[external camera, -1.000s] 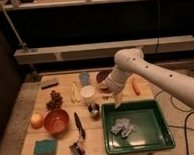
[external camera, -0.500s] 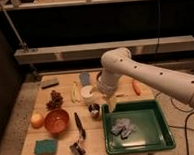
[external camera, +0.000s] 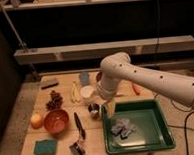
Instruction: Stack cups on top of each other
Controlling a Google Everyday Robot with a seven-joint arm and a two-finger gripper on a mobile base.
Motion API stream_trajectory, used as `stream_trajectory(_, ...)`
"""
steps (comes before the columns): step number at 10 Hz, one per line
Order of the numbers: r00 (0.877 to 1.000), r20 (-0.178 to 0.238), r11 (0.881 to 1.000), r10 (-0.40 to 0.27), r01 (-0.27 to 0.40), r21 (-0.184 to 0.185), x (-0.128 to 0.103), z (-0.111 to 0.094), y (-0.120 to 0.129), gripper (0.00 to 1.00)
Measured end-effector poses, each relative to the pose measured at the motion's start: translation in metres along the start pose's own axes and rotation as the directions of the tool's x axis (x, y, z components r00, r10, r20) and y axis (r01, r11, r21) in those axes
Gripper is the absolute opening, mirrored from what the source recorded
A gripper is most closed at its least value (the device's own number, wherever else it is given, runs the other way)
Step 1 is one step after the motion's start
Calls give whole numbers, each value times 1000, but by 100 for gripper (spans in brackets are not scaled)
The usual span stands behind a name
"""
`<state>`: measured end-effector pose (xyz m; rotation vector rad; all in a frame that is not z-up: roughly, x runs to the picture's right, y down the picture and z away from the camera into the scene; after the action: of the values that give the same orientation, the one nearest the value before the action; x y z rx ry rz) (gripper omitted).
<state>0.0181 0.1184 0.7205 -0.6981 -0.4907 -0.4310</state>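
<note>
Three small cups stand on the wooden table point(external camera: 65, 139). The white cup point(external camera: 87, 94) is in the middle, next to the arm. The shiny dark steel cup point(external camera: 94, 111) stands just in front of it. The pale blue-grey cup point(external camera: 84, 78) stands behind it. All three are apart and upright. My gripper point(external camera: 109, 107) hangs well above the table at the end of the white arm, just right of the steel cup and the white cup, at the tray's back left corner.
An orange-red bowl point(external camera: 56, 121) stands front left, with a round fruit point(external camera: 37, 120) beside it. A purple bowl point(external camera: 97, 76) shows partly behind the arm. A green tray point(external camera: 159, 133) holds a crumpled cloth point(external camera: 122, 128). A banana point(external camera: 75, 92), pine cone point(external camera: 54, 100), sponge point(external camera: 45, 147), carrot point(external camera: 136, 89) and black-handled tool point(external camera: 79, 126) lie around.
The arm has swung left, bringing the gripper from over the tray's back edge to just beside the steel and white cups. The cups have not moved.
</note>
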Motion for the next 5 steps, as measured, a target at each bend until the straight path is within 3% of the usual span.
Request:
stream_trajectory(3,1000,-8,999,28,-28,-14,-1,5,2,80)
stream_trajectory(5,997,-27,997,70,-71,-39,-3,25,8,80)
